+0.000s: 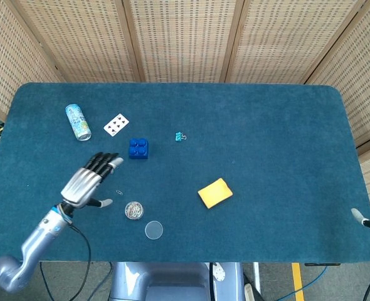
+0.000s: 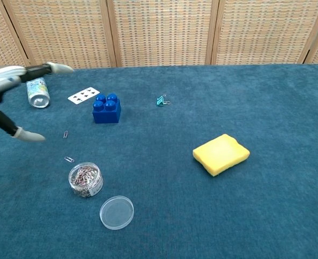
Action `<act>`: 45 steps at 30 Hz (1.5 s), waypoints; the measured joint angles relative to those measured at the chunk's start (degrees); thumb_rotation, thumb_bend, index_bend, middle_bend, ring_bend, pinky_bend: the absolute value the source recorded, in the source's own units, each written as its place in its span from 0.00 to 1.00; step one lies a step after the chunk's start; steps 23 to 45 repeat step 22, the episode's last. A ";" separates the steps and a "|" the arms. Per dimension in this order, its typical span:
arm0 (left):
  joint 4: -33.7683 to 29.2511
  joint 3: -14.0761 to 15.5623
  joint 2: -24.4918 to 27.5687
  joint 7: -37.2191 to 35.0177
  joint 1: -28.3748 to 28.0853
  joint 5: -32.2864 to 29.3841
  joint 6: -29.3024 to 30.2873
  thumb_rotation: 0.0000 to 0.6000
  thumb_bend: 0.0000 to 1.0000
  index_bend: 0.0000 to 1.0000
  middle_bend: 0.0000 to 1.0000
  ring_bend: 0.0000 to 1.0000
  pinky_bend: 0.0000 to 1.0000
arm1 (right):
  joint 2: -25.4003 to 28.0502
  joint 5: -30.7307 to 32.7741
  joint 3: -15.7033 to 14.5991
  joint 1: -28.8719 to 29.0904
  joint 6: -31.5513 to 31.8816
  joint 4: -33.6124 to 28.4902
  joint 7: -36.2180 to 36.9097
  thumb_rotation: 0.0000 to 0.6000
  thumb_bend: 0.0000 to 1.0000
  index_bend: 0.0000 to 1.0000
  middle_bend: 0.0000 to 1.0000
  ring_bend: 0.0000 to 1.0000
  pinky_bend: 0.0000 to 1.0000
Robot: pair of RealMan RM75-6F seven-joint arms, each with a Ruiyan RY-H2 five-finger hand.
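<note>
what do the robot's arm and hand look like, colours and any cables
The left hand has a ribbed silver metal back, black fingers and pale whitish fingertips. The left arm behind it is a smooth silver-grey tube with a thin blue ring at the wrist, and a black cable runs down from the wrist. Of the right side, only two pale-tipped black fingers show at the head view's edge.

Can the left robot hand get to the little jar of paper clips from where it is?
Probably yes. The left robot hand is open and holds nothing, just beside the jar of paper clips. Only a loose paper clip lies between them on the table.
</note>
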 measured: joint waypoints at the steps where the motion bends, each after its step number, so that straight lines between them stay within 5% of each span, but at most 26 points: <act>1: -0.76 -0.13 0.67 0.97 0.87 -1.25 0.63 1.00 0.00 0.00 0.00 0.00 0.00 | -0.01 -0.08 -0.03 0.00 0.03 -0.02 -0.09 1.00 0.00 0.00 0.00 0.00 0.00; 11: -12.27 0.12 9.25 10.39 14.10 -11.80 12.34 1.00 0.00 0.00 0.00 0.00 0.00 | -0.24 -0.85 -0.59 0.30 -0.17 -0.31 -2.75 1.00 0.00 0.00 0.00 0.00 0.00; 17: -15.39 1.27 12.90 11.52 18.46 -11.01 16.87 1.00 0.00 0.00 0.00 0.00 0.00 | -0.72 -0.90 -0.75 0.25 0.72 -0.66 -6.83 1.00 0.00 0.00 0.00 0.00 0.00; 22: -15.16 1.44 13.43 10.68 19.99 -9.14 17.91 1.00 0.00 0.00 0.00 0.00 0.00 | -0.90 0.01 -0.92 -0.01 1.43 -1.93 -12.11 1.00 0.00 0.00 0.00 0.00 0.00; 45: -15.16 1.44 13.43 10.68 19.99 -9.14 17.91 1.00 0.00 0.00 0.00 0.00 0.00 | -0.90 0.01 -0.92 -0.01 1.43 -1.93 -12.11 1.00 0.00 0.00 0.00 0.00 0.00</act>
